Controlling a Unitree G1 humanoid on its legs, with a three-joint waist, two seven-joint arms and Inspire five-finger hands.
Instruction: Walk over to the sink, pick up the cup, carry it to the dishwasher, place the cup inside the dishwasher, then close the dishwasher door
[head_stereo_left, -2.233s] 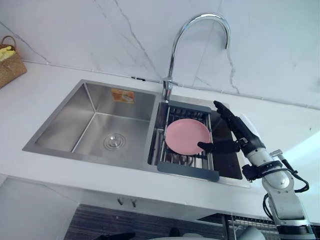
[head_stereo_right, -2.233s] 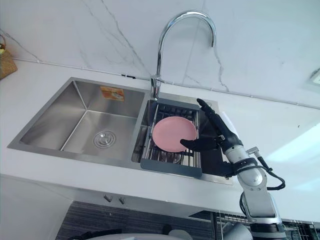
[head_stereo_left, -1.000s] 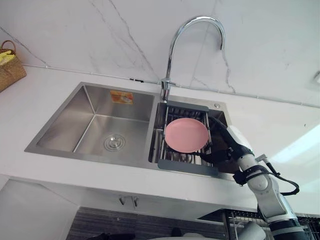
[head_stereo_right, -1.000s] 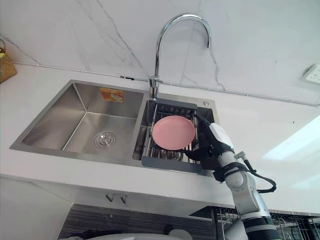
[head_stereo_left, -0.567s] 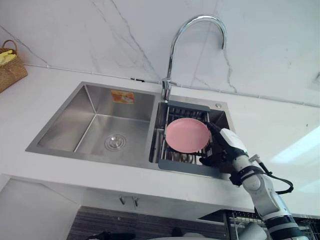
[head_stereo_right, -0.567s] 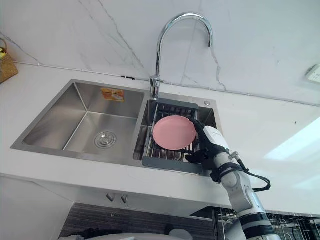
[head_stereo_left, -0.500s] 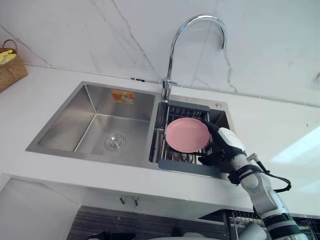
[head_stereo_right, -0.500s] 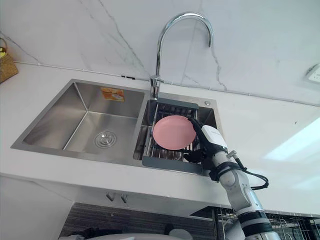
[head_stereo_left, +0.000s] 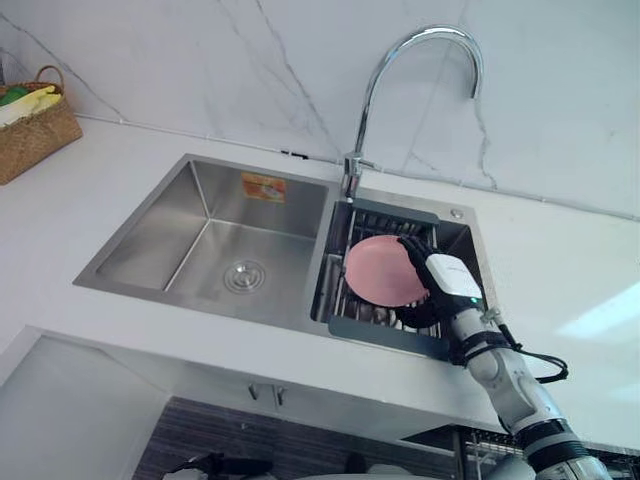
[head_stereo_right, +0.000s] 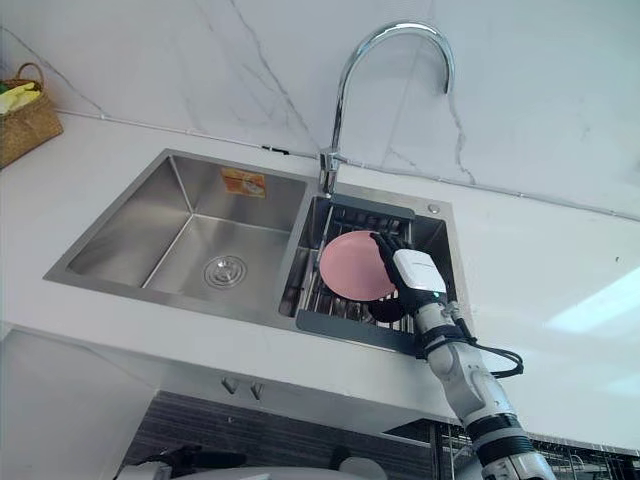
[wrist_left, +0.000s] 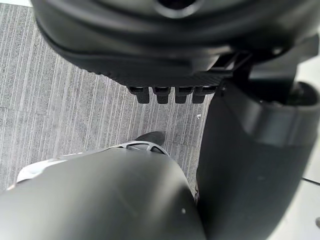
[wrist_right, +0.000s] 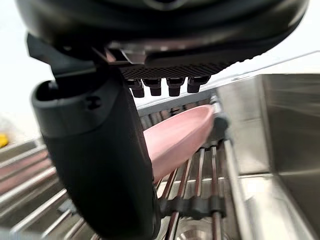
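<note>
Pink round dish (head_stereo_left: 378, 270), flatter than a cup, leans tilted on the dark grey wire rack (head_stereo_left: 385, 338) in the right basin of the steel double sink (head_stereo_left: 150, 250). The dark right hand (head_stereo_left: 445, 282) with its white cover is against the dish's right edge. Whether it grips the edge or merely rests there cannot be told. A loose hold on the smooth, thin rim could let the dish slide and clatter onto the bars. The hand hides the rim's right side. The left hand (wrist_left: 165, 45) hangs over striped grey floor, open and empty.
</note>
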